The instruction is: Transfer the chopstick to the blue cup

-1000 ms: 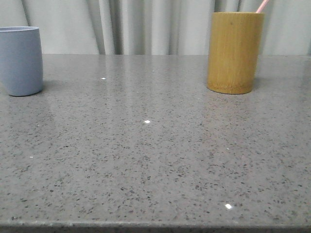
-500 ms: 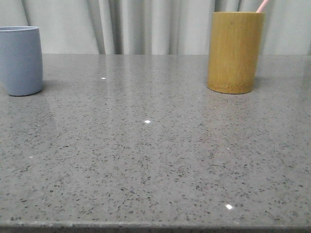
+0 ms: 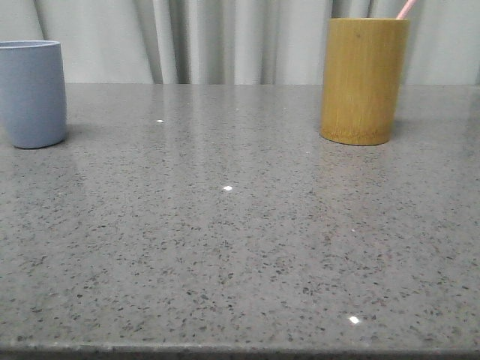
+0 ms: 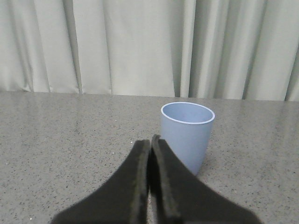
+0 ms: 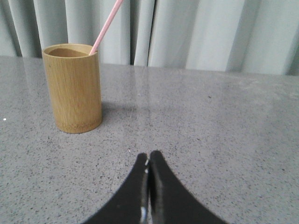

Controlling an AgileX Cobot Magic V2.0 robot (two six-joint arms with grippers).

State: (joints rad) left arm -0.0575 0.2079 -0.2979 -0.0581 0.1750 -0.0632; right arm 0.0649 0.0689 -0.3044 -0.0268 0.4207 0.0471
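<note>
- On the grey speckled table (image 3: 225,247), front view, I've got the blue cup (image 3: 31,94) at 9 o'clock, far left edge of frame, upright, open mouth up.
- Bamboo holder (image 3: 364,81) sits at about 1 o'clock on the same table, upright, well apart from the blue cup.
- Chopstick (image 3: 406,9) is standing in the bamboo holder, pink tip poking out over the rim and leaning toward 1 o'clock; rest is hidden inside.
- Left wrist view: left gripper (image 4: 150,142) has its black fingers pressed together, nothing between them. Blue cup (image 4: 187,136) is just beyond the tips, slightly off toward 1 o'clock; I can't tell whether they touch. Inside of the cup looks bare as far as I can see in.
- Right wrist view: right gripper (image 5: 148,161) also fully closed, tips meeting, holding nothing, hanging over bare table.
- Same view: bamboo holder (image 5: 72,87) toward 10 o'clock from the tips, apart from them; chopstick (image 5: 106,24) rests against its right rim, tilted, top cut off by the frame.
- Pale curtain (image 3: 225,37) behind the table.
- No brands, labels or writing readable on any of it.
</note>
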